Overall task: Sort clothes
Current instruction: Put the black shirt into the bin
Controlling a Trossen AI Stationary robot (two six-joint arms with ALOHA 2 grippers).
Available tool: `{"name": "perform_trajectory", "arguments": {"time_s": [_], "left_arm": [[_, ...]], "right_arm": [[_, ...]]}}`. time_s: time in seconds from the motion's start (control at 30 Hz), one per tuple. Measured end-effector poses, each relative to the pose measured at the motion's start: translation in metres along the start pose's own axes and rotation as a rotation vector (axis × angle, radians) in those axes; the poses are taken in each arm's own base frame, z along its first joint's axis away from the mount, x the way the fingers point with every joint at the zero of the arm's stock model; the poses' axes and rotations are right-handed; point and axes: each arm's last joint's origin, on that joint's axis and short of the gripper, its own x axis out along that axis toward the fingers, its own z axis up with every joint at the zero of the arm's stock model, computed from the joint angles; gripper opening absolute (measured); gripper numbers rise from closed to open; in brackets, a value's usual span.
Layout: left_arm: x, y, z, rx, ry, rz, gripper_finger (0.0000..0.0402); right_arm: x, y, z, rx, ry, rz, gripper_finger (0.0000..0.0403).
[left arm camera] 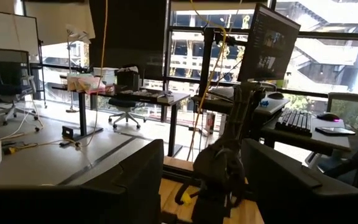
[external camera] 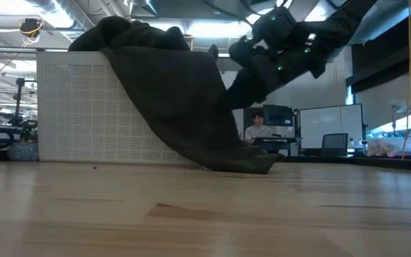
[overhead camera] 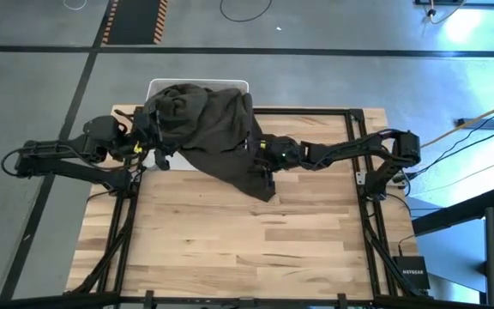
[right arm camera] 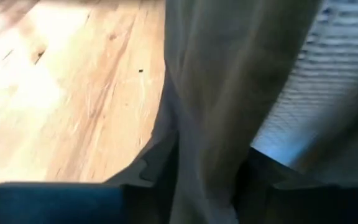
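A large dark olive-grey garment (overhead camera: pixel 213 124) lies heaped on the white tub (overhead camera: pixel 157 86) at the table's far side. It drapes over the tub's right wall (external camera: pixel 77 114), and its lower end rests on the table (external camera: pixel 248 164). My right gripper (overhead camera: pixel 260 150) is at the garment's right side, closing on its cloth (right arm camera: pixel 216 93). My left gripper (overhead camera: pixel 148 144) is open and empty beside the tub's left side; its wrist view (left arm camera: pixel 201 174) looks past its fingers into the room. The other clothes are hidden. My right gripper has the draped part of the garment (right arm camera: pixel 210 168) between its two fingers (right arm camera: pixel 157 177), on the side that hangs outside the tub. It comes from the table's right, slanting down. How many layers it holds does not show. The cloth runs slack from tub top to table.
The tub's perforated wall (right arm camera: pixel 334 74) stands close behind the cloth. Bare wooden table (overhead camera: pixel 247 240) stretches toward the near edge. Black frame rails (overhead camera: pixel 363 180) run along the table's sides. A person sits at a desk (external camera: pixel 257 125) in the room beyond.
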Motion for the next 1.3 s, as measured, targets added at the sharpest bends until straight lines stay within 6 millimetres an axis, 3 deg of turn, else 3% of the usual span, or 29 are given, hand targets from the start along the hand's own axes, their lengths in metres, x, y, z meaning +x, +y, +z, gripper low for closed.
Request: {"name": "perform_trajectory", "arguments": {"time_s": [0.2, 0.3, 0.43, 0.6, 0.73, 0.87, 1.03, 1.17, 1.3], "left_arm": [[0.000, 0.000, 0.000, 0.000, 0.002, 0.000, 0.0211], [0.000, 0.000, 0.000, 0.000, 0.002, 0.000, 0.0211], [0.000, 0.000, 0.000, 0.000, 0.004, 0.000, 0.0211], [0.000, 0.000, 0.001, -0.003, -0.007, -0.001, 0.0211], [0.000, 0.000, 0.002, -0.003, -0.017, -0.001, 0.0211], [0.000, 0.000, 0.003, -0.002, -0.025, -0.001, 0.0211], [0.000, 0.000, 0.002, 0.017, -0.024, -0.001, 0.0211], [0.000, 0.000, 0.002, 0.018, -0.020, 0.000, 0.0211], [0.000, 0.000, 0.002, 0.018, -0.021, 0.000, 0.0211]], "right_arm": [[0.011, 0.012, 0.008, -0.033, -0.030, 0.129, 0.0047], [0.006, 0.027, 0.028, -0.123, -0.089, 0.170, 0.0012], [-0.014, 0.039, 0.079, -0.198, -0.259, 0.163, 0.0029], [-0.043, 0.036, 0.143, -0.365, -0.452, -0.005, 0.0024], [-0.065, 0.019, 0.192, -0.549, -0.566, -0.227, 0.0012], [-0.081, -0.010, 0.222, -0.631, -0.611, -0.390, 0.0013], [-0.081, -0.057, 0.224, -0.544, -0.584, -0.492, 0.0025], [-0.061, -0.081, 0.202, -0.420, -0.440, -0.431, 0.0020], [-0.030, -0.087, 0.174, -0.359, -0.253, -0.342, 0.0015]]}}
